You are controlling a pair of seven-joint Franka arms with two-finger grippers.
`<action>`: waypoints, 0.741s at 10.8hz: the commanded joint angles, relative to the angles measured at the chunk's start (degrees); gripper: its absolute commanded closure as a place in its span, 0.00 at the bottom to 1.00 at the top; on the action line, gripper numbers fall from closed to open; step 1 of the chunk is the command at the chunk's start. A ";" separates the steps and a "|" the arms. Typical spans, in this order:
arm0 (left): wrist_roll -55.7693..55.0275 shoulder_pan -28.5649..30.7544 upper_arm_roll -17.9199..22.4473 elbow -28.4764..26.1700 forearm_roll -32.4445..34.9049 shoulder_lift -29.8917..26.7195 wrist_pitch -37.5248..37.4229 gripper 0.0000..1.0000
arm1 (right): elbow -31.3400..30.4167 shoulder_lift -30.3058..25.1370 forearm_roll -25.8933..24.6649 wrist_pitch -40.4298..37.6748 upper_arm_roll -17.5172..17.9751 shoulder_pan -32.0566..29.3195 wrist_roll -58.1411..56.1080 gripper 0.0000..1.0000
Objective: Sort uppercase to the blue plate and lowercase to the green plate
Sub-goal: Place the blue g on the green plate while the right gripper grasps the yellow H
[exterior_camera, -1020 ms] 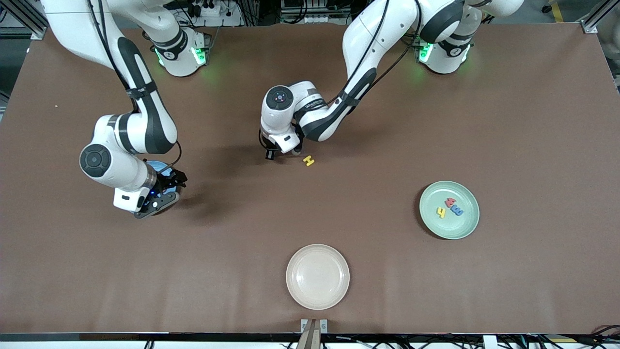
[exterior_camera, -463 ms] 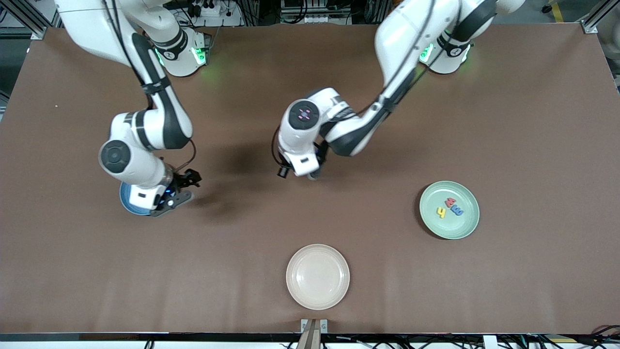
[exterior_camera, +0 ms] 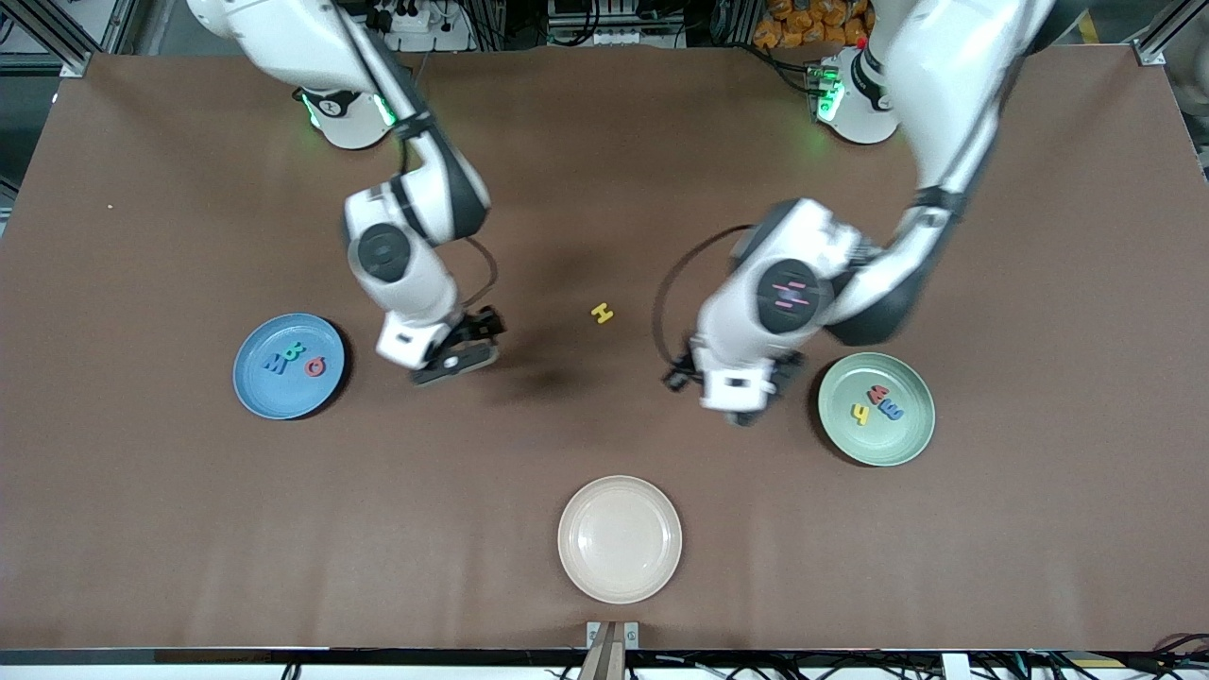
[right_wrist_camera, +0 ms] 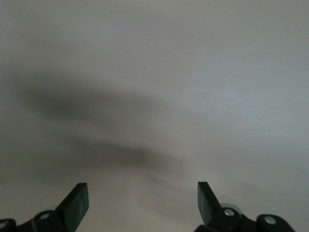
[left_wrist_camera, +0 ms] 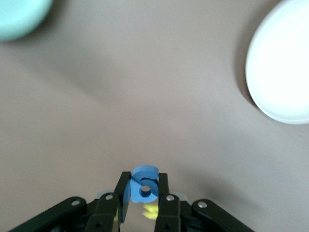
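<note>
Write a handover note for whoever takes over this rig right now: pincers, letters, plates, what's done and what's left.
Left pincer: shut on the blue g, over bare table beside the green plate.
Right pincer: open, empty, over bare table between the blue plate and the yellow H.
Done: three letters on the blue plate, three on the green.
Left: drop the g on green, move the H to blue.

Blue g [left_wrist_camera: 144,183] pinched upright in left end effector [left_wrist_camera: 143,200] beside green plate [exterior_camera: 907,449].
</note>
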 commanded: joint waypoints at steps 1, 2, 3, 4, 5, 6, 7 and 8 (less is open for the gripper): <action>21.48 9.26 -0.77 -10.06 -0.09 -6.73 -1.10 1.00 | 8.13 6.59 0.02 0.79 3.75 2.63 8.85 0.00; 29.82 12.69 -0.68 -11.38 1.91 -6.92 -1.11 1.00 | 12.43 9.92 -0.33 0.79 5.34 3.77 10.72 0.00; 35.21 15.60 -0.68 -12.70 4.98 -6.74 -1.11 1.00 | 15.78 12.65 -0.43 0.70 5.97 4.65 11.08 0.00; 37.53 17.80 -0.68 -15.07 7.53 -6.48 0.20 1.00 | 17.20 14.51 -0.43 0.87 5.97 5.62 11.09 0.00; 39.03 19.30 -0.60 -16.92 10.95 -5.87 2.73 1.00 | 17.39 15.57 -0.43 0.96 6.06 5.98 11.09 0.00; 39.83 20.62 -0.59 -18.24 13.25 -4.91 4.85 1.00 | 17.39 16.28 -0.34 1.22 6.06 6.07 11.17 0.00; 39.84 20.81 -0.51 -18.08 15.01 -3.42 5.48 0.92 | 17.39 16.37 -0.25 1.31 6.23 6.24 11.09 0.00; 39.84 20.81 -0.42 -17.64 15.38 -3.14 5.48 0.50 | 17.31 16.29 -0.25 1.05 7.02 6.42 11.00 0.00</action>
